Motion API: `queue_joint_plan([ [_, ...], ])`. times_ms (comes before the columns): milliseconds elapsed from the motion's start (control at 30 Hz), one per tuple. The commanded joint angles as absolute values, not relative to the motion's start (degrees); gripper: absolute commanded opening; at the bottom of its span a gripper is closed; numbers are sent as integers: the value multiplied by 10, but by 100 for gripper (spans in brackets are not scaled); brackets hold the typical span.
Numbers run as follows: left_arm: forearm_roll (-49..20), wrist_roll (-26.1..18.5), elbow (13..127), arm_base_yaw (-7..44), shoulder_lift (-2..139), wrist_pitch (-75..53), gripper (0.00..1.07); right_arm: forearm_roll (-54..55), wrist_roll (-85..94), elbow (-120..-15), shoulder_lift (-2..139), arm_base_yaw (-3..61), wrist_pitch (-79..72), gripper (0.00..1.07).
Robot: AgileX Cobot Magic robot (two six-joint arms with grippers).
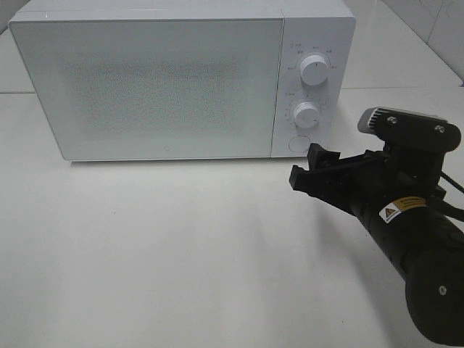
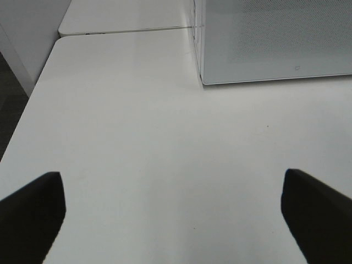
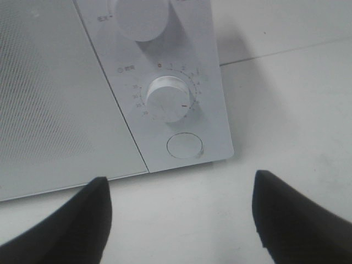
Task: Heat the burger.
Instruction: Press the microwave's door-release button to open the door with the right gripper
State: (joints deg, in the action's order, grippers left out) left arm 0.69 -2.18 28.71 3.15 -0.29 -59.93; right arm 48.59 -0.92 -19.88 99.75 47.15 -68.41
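Note:
The burger shows in no view. The white microwave (image 1: 159,80) stands at the back of the table with its door shut; its frosted door hides the inside. My right gripper (image 1: 308,168) is open and empty, just in front of the microwave's lower right corner, below the round door button (image 1: 297,143). In the right wrist view the gripper (image 3: 180,190) faces the timer knob (image 3: 168,99) and the button (image 3: 184,146). My left gripper (image 2: 171,181) is open and empty over bare table, left of the microwave (image 2: 275,38). It does not show in the exterior view.
The control panel has an upper knob (image 1: 314,69) and a lower knob (image 1: 307,114). The white table (image 1: 145,246) spreads in front of the microwave. Its left edge (image 2: 33,104) drops off beside the left gripper. A second table surface (image 1: 406,51) lies behind on the right.

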Motion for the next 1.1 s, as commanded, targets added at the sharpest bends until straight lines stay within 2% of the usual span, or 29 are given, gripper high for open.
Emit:
queue_joint_plan([
  [33, 6, -22, 285, 29, -15, -595, 100, 489, -65, -203, 996, 472, -677, 68],
  [100, 6, -22, 285, 29, -15, -595, 100, 491, -182, -203, 996, 472, -667, 57],
  [167, 6, -22, 285, 29, -15, -595, 100, 491, -214, -203, 996, 472, -667, 53],
  [200, 6, -22, 285, 29, -15, -595, 100, 491, -278, -203, 996, 472, -667, 46],
  [233, 6, -22, 285, 29, -15, -595, 100, 491, -278, -203, 996, 472, -667, 46],
  [267, 6, -22, 285, 29, -15, -595, 100, 491, -334, -203, 996, 472, -667, 37],
  [300, 6, -22, 285, 29, -15, -595, 100, 491, -364, -203, 996, 472, -667, 32],
  [333, 6, -22, 285, 29, -15, -595, 100, 491, -364, -203, 996, 472, -667, 32],
  [367, 6, -22, 285, 29, -15, -595, 100, 491, -415, -203, 996, 472, -667, 24],
  [400, 6, -22, 285, 29, -15, -595, 100, 491, -442, -203, 996, 472, -667, 20],
  [433, 6, -22, 285, 29, -15, -595, 100, 491, -442, -203, 996, 472, -667, 20],
  [467, 6, -22, 285, 29, -15, -595, 100, 491, -492, -203, 996, 472, -667, 14],
  [533, 6, -22, 285, 29, -15, -595, 100, 491, -511, -203, 996, 472, -667, 12],
  [567, 6, -22, 285, 29, -15, -595, 100, 491, -563, -203, 996, 472, -667, 8],
  [733, 6, -22, 285, 29, -15, -595, 100, 491, -656, -203, 996, 472, -667, 0],
  [1100, 6, -22, 285, 29, -15, -595, 100, 491, -701, -203, 996, 472, -637, 0],
])
